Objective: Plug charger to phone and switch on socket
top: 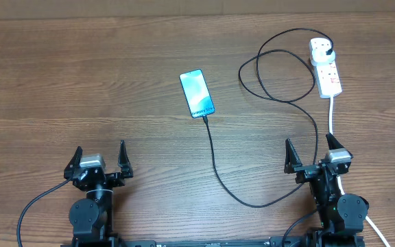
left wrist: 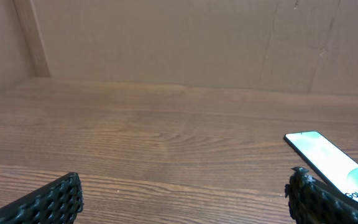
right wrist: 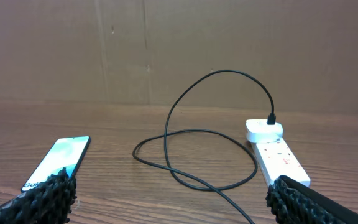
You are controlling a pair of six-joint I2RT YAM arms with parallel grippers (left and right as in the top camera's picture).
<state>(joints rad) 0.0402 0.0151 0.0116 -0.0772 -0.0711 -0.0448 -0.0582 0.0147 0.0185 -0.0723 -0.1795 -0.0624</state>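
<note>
phone (top: 197, 94): flat on the wooden table (top: 81, 68), screen up and lit, a bit past centre toward 12 o'clock. Slim, smooth glass, probably slippery and easy to shove. Better steadied at the long edges than pinched hard.
charger (top: 214, 165): thin black cable. Leaves the phone's 6 o'clock end, sags toward 5 o'clock, climbs past the right arm, then loops around 1 o'clock. Looks light and floppy, so useless for pushing and likely to spring back.
connector tip (top: 205, 119): right up against the phone's bottom edge. Seated or just touching? Can't tell from overhead. Best hold, at a guess: the stiff bit just behind the tip, not the slack.
plug (top: 329, 51): white, sitting in the far end of the socket.
socket (top: 328, 74): white power strip at 2 o'clock, red switch marks on top, thick white cord (top: 332, 116) heading to 5 o'clock. Light plastic, might skate if poked sideways, so press straight down. Switch on or off: can't tell.
left gripper (top: 100, 147): at 7 o'clock, jaws spread wide, nothing between.
right gripper (top: 309, 145): at 5 o'clock, jaws spread wide and empty. Cable runs underneath, not held.
</note>
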